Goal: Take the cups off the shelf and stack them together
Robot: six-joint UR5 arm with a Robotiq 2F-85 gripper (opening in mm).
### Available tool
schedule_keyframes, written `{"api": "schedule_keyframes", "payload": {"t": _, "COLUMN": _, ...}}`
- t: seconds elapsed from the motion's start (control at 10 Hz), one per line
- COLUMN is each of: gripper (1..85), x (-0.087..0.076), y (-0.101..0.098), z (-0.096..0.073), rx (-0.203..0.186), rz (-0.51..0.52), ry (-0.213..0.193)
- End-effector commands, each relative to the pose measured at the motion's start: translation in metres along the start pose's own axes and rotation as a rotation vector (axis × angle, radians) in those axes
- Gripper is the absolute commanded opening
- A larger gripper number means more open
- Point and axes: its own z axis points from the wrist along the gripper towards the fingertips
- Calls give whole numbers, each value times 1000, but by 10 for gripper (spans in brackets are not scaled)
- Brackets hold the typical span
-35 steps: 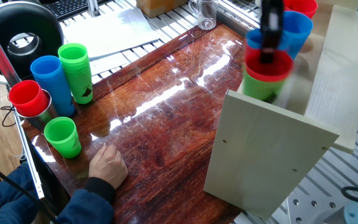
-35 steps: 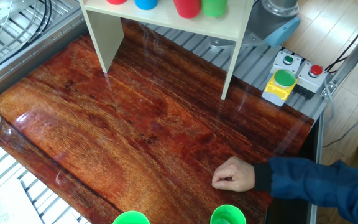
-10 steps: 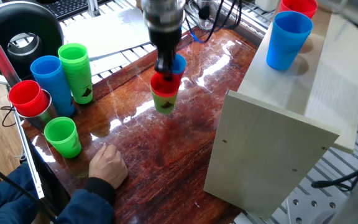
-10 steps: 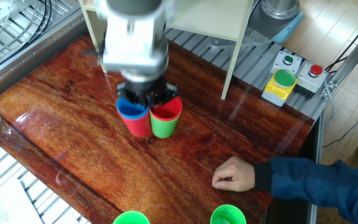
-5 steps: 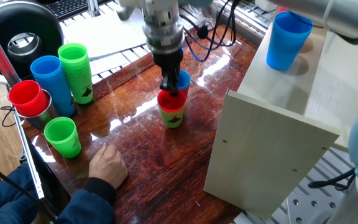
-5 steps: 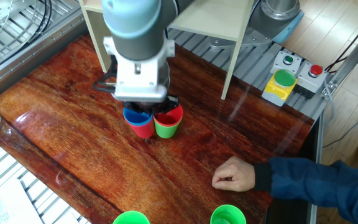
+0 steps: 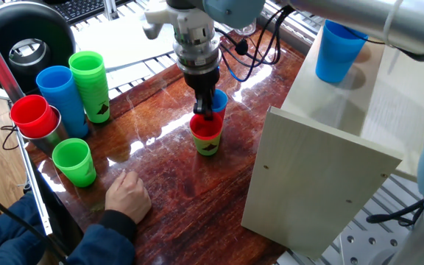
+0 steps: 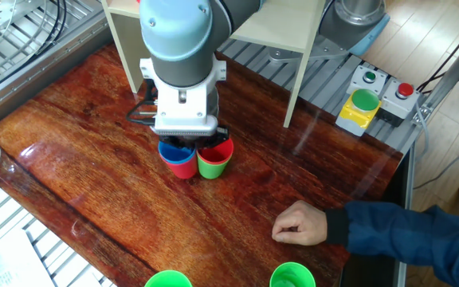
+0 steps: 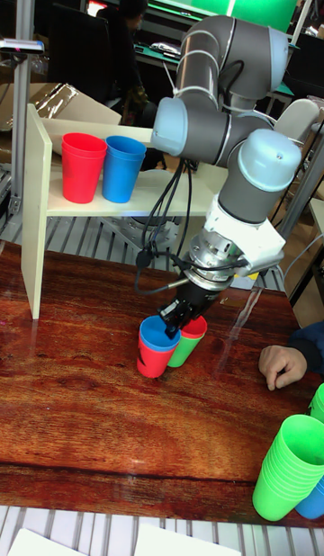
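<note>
Two nested pairs of cups stand side by side on the wooden table: a blue cup in a red one (image 8: pixel 178 159) (image 9: pixel 155 347), and a red cup in a green one (image 7: pixel 207 136) (image 8: pixel 215 159) (image 9: pixel 187 338). My gripper (image 7: pixel 207 112) (image 8: pixel 194 145) (image 9: pixel 180 320) reaches down between the two pairs, shut on their adjoining rims. In the tall fixed view both pairs lean slightly. On the pale shelf (image 7: pixel 330 177) (image 9: pixel 40 205) a red cup (image 9: pixel 83 166) and a blue cup (image 7: pixel 339 48) (image 9: pixel 122 167) stand upright.
At the table's left stand a tall green stack (image 7: pixel 90 85), a blue cup (image 7: pixel 59 96), a red cup in a metal cup (image 7: pixel 34 118) and a single green cup (image 7: pixel 74 162). A person's hand (image 7: pixel 129 195) (image 8: pixel 301 223) rests on the near edge. A button box (image 8: pixel 373 100) sits beside the shelf.
The gripper brought the two nested pairs from the shelf out over the table, then lowered them. The hand has not moved.
</note>
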Motion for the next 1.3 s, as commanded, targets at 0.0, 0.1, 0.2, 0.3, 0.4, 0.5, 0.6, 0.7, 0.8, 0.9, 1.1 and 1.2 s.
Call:
{"api": "schedule_keyframes", "payload": {"t": 0.0, "gripper": 267, "x": -5, "y": -1, "z": 0, "rx": -4, "rz": -27, "ry": -31}}
{"api": "schedule_keyframes", "payload": {"t": 0.1, "gripper": 300, "x": -6, "y": 0, "z": -2, "rx": -10, "rz": -34, "ry": -38}}
{"api": "schedule_keyframes", "payload": {"t": 0.2, "gripper": 300, "x": -5, "y": 0, "z": -3, "rx": -13, "rz": -35, "ry": -37}}
{"api": "schedule_keyframes", "payload": {"t": 0.3, "gripper": 303, "x": -4, "y": 2, "z": -7, "rx": -22, "rz": -44, "ry": -35}}
{"api": "schedule_keyframes", "payload": {"t": 0.4, "gripper": 323, "x": 1, "y": 4, "z": -16, "rx": -38, "rz": -51, "ry": -30}}
{"api": "schedule_keyframes", "payload": {"t": 0.5, "gripper": 337, "x": 9, "y": 6, "z": -30, "rx": -46, "rz": -63, "ry": -17}}
{"api": "schedule_keyframes", "payload": {"t": 0.6, "gripper": 343, "x": 16, "y": 8, "z": -43, "rx": -55, "rz": -69, "ry": -7}}
{"api": "schedule_keyframes", "payload": {"t": 0.7, "gripper": 353, "x": 23, "y": 12, "z": -55, "rx": -68, "rz": -73, "ry": 4}}
{"api": "schedule_keyframes", "payload": {"t": 0.8, "gripper": 353, "x": 31, "y": 14, "z": -67, "rx": -76, "rz": -74, "ry": 19}}
{"api": "schedule_keyframes", "payload": {"t": 0.9, "gripper": 353, "x": 40, "y": 13, "z": -85, "rx": -78, "rz": -90, "ry": 37}}
{"api": "schedule_keyframes", "payload": {"t": 1.1, "gripper": 353, "x": 60, "y": 2, "z": -133, "rx": -44, "rz": -133, "ry": 61}}
{"api": "schedule_keyframes", "payload": {"t": 1.2, "gripper": 340, "x": 72, "y": -2, "z": -153, "rx": -11, "rz": -137, "ry": 76}}
